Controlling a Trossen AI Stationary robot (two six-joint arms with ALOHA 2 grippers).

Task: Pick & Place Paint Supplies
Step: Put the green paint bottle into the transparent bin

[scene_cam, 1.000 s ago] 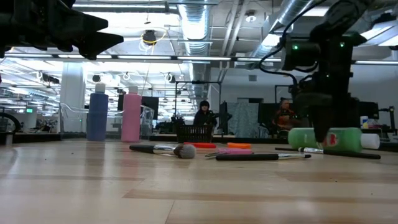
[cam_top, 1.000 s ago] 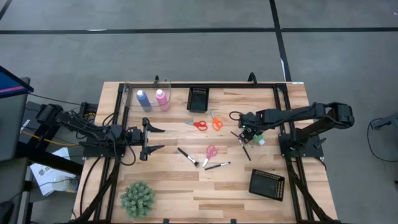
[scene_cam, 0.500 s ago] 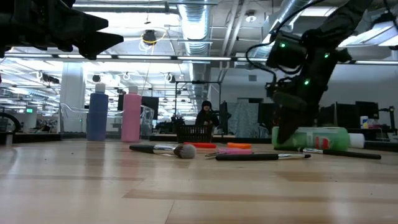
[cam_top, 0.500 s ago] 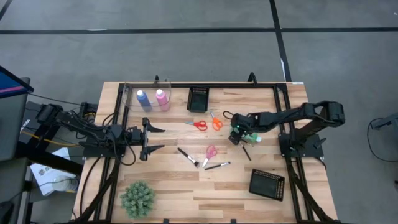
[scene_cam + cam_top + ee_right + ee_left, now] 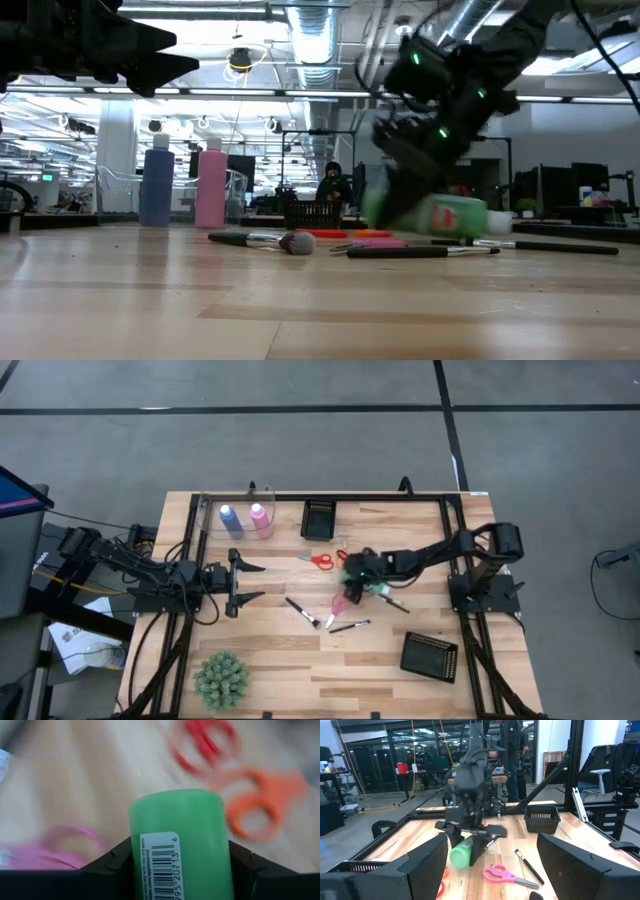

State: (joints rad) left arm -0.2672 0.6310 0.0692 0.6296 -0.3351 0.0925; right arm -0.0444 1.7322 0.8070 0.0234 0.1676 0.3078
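The right gripper (image 5: 357,576) grips the green bottle (image 5: 180,845) between its two fingers, carrying it on its side just above the table (image 5: 270,655) mid-board, over the pink scissors (image 5: 340,603) and beside the orange scissors (image 5: 260,805) and red scissors (image 5: 320,560). The blue bottle (image 5: 229,519) and pink bottle (image 5: 259,517) stand upright near the far edge. The left gripper (image 5: 248,582) waits with fingers spread wide at the table's left side.

Overhead, one camera looks straight down on the whole desk (image 5: 300,650); another sits level with its surface, facing the room. Both wrist cameras, one very close, share the green bottle (image 5: 180,845).
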